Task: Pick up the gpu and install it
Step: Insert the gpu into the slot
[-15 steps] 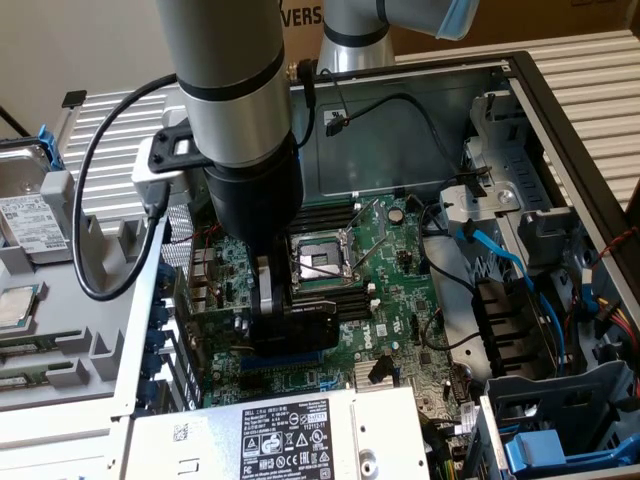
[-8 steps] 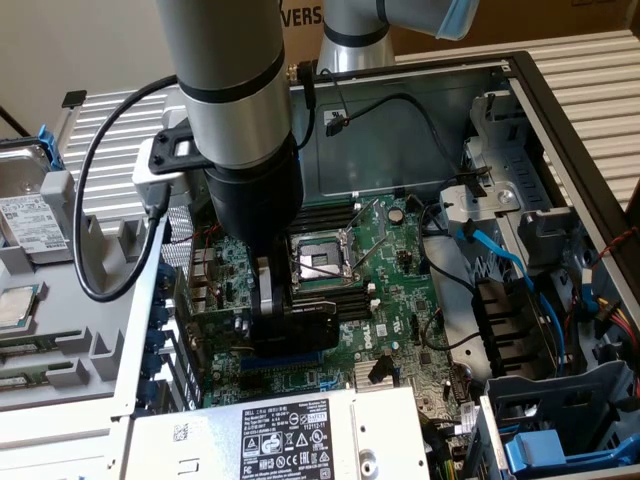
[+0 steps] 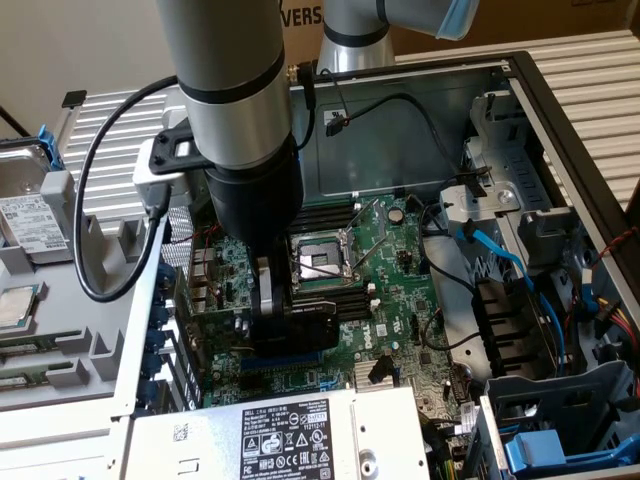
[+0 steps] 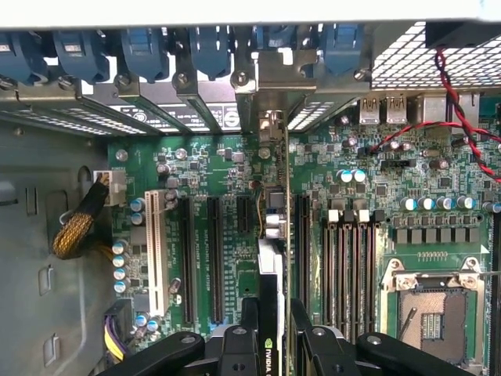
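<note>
the gripper [image 3: 268, 305] is pinching the gpu [image 3: 305, 325] between its fingers, holding it on edge low over the motherboard [image 3: 395, 250] inside the open computer case [image 3: 400, 110], just beside the cpu socket [image 3: 318, 258]. in the wrist view the gripper [image 4: 274, 325] is clamping the gpu [image 4: 270, 270] (seen edge-on, its silver bracket reaching toward the rear slot openings), which is standing among the expansion slots [image 4: 213, 258]. whether it is seated, i cannot tell.
</note>
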### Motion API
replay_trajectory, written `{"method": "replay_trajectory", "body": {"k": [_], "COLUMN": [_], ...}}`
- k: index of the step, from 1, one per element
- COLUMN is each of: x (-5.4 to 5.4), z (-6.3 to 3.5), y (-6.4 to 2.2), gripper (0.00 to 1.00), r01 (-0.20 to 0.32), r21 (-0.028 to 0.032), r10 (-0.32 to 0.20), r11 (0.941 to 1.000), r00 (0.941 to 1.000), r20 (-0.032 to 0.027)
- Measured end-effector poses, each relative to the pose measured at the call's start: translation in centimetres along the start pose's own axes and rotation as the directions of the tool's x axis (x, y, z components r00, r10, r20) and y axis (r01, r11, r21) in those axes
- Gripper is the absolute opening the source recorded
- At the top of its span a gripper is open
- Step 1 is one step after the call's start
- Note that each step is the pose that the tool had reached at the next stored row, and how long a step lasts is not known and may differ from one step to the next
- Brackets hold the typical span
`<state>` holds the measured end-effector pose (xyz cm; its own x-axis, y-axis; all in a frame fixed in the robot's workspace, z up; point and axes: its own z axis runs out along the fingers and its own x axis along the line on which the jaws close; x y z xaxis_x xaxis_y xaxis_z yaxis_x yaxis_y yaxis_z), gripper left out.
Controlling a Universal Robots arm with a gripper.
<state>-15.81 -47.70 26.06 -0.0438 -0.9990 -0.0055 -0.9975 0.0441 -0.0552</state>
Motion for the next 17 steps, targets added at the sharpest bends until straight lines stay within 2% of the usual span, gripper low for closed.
{"method": "replay_trajectory", "body": {"k": [17], "x": [0.07], "z": [0.28], "y": [0.00], "gripper": [0.26], "r01": [0.000], "r21": [0.0006], "r10": [0.000], "r11": [1.0000], "r00": [1.0000], "r20": [0.0006]}}
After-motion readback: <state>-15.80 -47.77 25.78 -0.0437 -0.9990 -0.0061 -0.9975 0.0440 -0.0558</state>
